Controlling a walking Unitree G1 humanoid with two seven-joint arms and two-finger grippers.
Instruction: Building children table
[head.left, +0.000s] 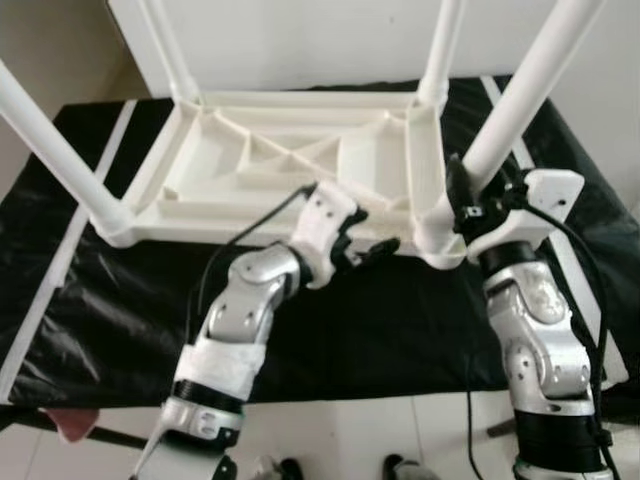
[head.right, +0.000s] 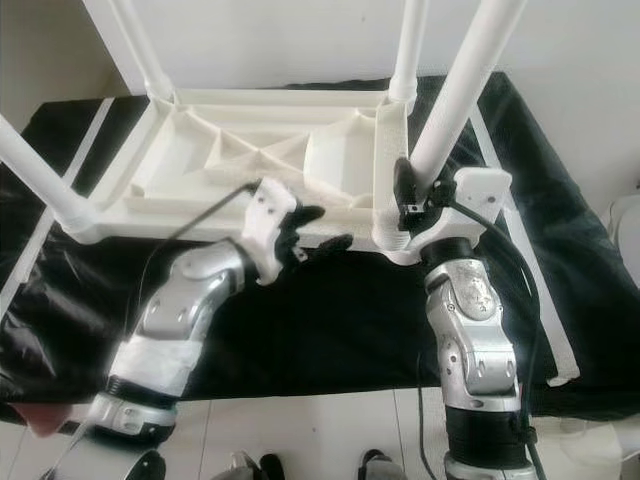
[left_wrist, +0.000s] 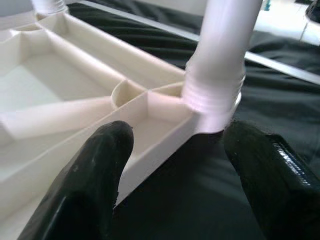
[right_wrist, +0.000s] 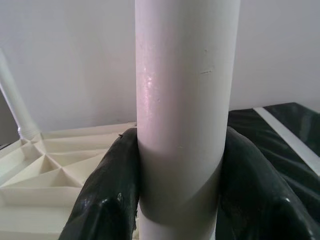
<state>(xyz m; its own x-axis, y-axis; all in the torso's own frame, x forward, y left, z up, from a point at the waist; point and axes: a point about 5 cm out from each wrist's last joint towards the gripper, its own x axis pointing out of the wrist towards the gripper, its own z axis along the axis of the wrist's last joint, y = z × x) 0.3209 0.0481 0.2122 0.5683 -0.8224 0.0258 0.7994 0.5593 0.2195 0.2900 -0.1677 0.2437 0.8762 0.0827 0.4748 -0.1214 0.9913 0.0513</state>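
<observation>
On black cloth (head.left: 380, 330), upturned white table (head.left: 270, 165); right pincer (right_wrist: 177, 200) clamps its leg (right_wrist: 182, 100), left pincer (left_wrist: 175, 190) apart

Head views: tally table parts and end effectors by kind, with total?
White plastic upside-down tabletop: 1
White round plastic legs standing in its corners: 4
Black two-fingered end effectors: 2, left open by the near edge, right shut on the near right leg
Total: 7
</observation>
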